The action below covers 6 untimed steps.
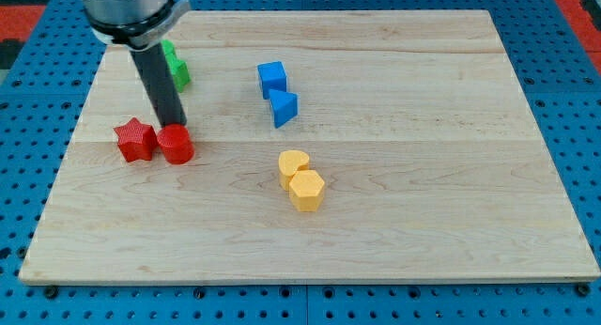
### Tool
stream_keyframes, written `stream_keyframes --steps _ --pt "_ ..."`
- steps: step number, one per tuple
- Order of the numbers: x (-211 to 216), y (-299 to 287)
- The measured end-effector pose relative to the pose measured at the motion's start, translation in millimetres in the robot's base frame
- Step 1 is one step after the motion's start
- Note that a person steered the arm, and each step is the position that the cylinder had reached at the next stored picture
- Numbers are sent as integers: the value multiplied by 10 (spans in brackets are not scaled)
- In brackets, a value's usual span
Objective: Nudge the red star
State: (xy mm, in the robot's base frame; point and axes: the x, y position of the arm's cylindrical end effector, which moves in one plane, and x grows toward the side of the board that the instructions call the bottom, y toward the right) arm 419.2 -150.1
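Note:
The red star (135, 140) lies on the wooden board (423, 175) at the view's left. A red cylinder (176, 145) sits right beside it, on its right, touching or nearly touching. My dark rod comes down from the view's top left. My tip (172, 127) stands just behind the red cylinder, at its top edge, and a little to the upper right of the red star.
A green block (177, 69) lies partly hidden behind the rod near the view's top left. Two blue blocks (272, 77) (283, 108) sit at upper centre. A yellow heart-like block (294, 164) and a yellow hexagon (306, 190) sit at centre.

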Motion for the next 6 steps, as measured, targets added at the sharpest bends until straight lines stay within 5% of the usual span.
stream_keyframes --steps 3,6 --pt "-59 334" --pt "-101 -730"
